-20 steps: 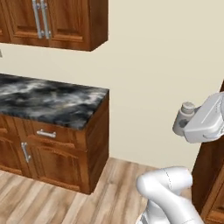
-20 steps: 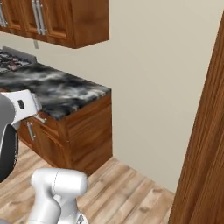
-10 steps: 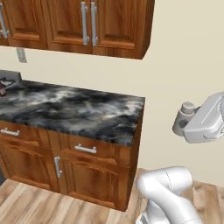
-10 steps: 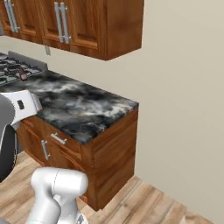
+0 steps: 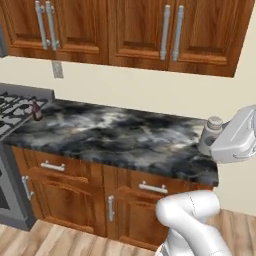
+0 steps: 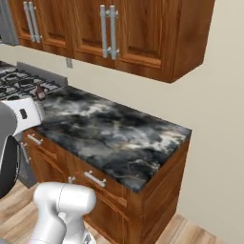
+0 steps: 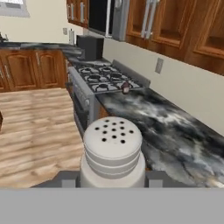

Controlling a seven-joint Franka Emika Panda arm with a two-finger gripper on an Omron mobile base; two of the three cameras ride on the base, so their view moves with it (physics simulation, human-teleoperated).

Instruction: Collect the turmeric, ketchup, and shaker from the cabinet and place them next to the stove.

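My gripper (image 7: 113,180) is shut on the shaker (image 7: 113,148), a white-grey cylinder with a perforated rounded cap. In the left base view the shaker (image 5: 209,134) is held in the air at the right end of the dark marble counter (image 5: 125,137), with my gripper (image 5: 214,144) around it. The ketchup (image 5: 36,111), a small dark bottle, stands on the counter beside the stove (image 5: 9,109). It shows again as the ketchup (image 6: 41,93) next to the stove (image 6: 19,83), and far ahead as the ketchup (image 7: 126,87) by the stove (image 7: 97,78). The turmeric is out of view.
Brown wall cabinets (image 5: 135,30) with grey bar handles hang shut over the counter. Drawers and doors (image 5: 75,200) sit beneath it. A dark box (image 7: 89,47) stands past the stove. Wood floor (image 7: 39,127) lies to the left of the counter run.
The whole picture has shifted as the base drove along: more of the counter, wall cabinets and stove has come into view. The shaker stays in my gripper as before.
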